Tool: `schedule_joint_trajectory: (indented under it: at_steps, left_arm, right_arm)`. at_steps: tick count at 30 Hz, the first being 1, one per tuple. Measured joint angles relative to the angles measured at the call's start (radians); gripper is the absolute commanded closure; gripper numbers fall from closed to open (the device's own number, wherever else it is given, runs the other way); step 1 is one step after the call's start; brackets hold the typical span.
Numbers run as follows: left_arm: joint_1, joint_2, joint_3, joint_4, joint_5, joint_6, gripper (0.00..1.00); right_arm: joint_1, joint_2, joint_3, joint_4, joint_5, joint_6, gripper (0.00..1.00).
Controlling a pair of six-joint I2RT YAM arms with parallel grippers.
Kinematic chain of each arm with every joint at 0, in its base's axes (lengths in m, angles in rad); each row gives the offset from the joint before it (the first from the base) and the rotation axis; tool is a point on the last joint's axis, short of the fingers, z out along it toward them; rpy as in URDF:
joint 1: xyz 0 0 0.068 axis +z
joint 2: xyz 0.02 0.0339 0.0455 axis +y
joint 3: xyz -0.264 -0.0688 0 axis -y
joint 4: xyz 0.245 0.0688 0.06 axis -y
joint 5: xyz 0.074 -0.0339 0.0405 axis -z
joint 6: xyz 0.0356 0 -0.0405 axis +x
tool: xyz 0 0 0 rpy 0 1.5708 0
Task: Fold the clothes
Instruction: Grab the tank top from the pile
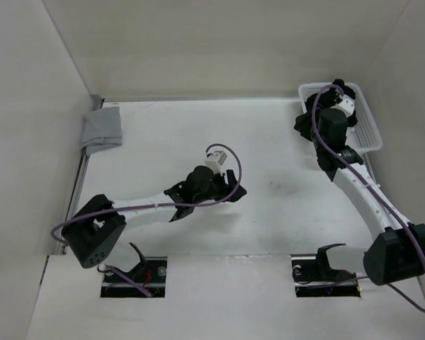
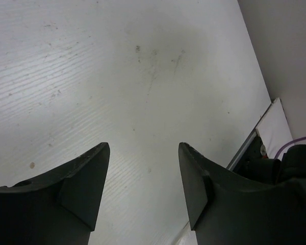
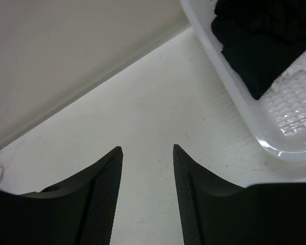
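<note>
Fingers of the left gripper (image 2: 143,148) rise from the bottom of the left wrist view, spread wide with only the bare white table (image 2: 117,76) between them, scuffed and lightly marked. Along the bottom of the right wrist view the right gripper (image 3: 147,149) also stands parted, a little narrower, with nothing between its ribbed pads; it hangs over the table just beside a white plastic basket (image 3: 229,97). Inside that basket, at the upper right of the frame, lies the garment (image 3: 255,46): plain black, soft and matte, bunched in loose overlapping folds, with one blunt corner drooping onto the clear lattice floor of the basket. No seam or shape that would tell what kind of garment it is can be made out. From above, the basket (image 1: 372,127) sits at the upper right corner of the table, and the right arm reaches to its left edge, its wrist hiding part of the contents. Near the middle of the frame the left arm stretches low across the table. A small grey cloth (image 1: 103,127) lies neatly folded at the upper left, well apart from both arms.
</note>
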Motion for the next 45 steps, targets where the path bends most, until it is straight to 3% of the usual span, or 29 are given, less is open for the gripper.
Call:
schedule_joint_trajectory:
  at_steps: [6,7,9,11,15,19,22,27,34,41,43,44,45]
  left_arm:
    - [0.008,-0.039,0.0,-0.024,-0.017,-0.008,0.45]
    - [0.008,-0.045,0.0,-0.024,-0.022,-0.009,0.45]
    - [0.008,-0.058,-0.003,-0.023,-0.031,-0.013,0.45]
    - [0.015,-0.073,-0.009,-0.024,-0.039,-0.013,0.46]
    - [0.036,-0.111,-0.011,-0.029,-0.065,-0.012,0.46]
    - [0.047,-0.123,-0.011,-0.026,-0.084,-0.008,0.46]
    - [0.047,-0.117,-0.011,-0.023,-0.085,-0.003,0.46]
    - [0.047,-0.11,-0.011,-0.023,-0.084,0.003,0.46]
    - [0.08,-0.111,-0.012,-0.026,-0.077,0.005,0.46]
    - [0.137,-0.111,-0.012,-0.024,-0.048,-0.004,0.46]
    - [0.146,-0.111,-0.012,-0.023,-0.044,-0.009,0.46]
    - [0.147,-0.111,-0.012,-0.022,-0.042,-0.011,0.46]
    - [0.148,-0.111,-0.012,-0.022,-0.039,-0.013,0.46]
  right_arm:
    - [0.039,-0.05,-0.001,0.006,-0.034,-0.02,0.55]
    - [0.039,-0.053,-0.001,0.006,-0.035,-0.021,0.63]
    - [0.043,-0.064,-0.01,0.007,-0.045,-0.026,0.89]
    - [0.045,-0.075,-0.018,0.004,-0.05,-0.037,0.97]
    - [0.026,-0.069,-0.014,-0.002,-0.048,-0.047,0.9]
    - [-0.106,0.038,0.097,-0.006,-0.027,-0.051,0.8]
    - [-0.22,0.229,0.244,0.015,-0.005,-0.042,0.61]
    - [-0.277,0.631,0.496,0.045,0.018,-0.031,0.53]
    - [-0.311,1.084,0.927,-0.108,0.032,-0.069,0.53]
    - [-0.37,1.145,1.013,-0.199,0.042,-0.101,0.53]
    - [-0.376,1.145,1.009,-0.2,0.053,-0.106,0.56]
    - [-0.377,1.145,1.007,-0.201,0.057,-0.109,0.62]
    - [-0.377,1.145,1.006,-0.203,0.06,-0.116,0.75]
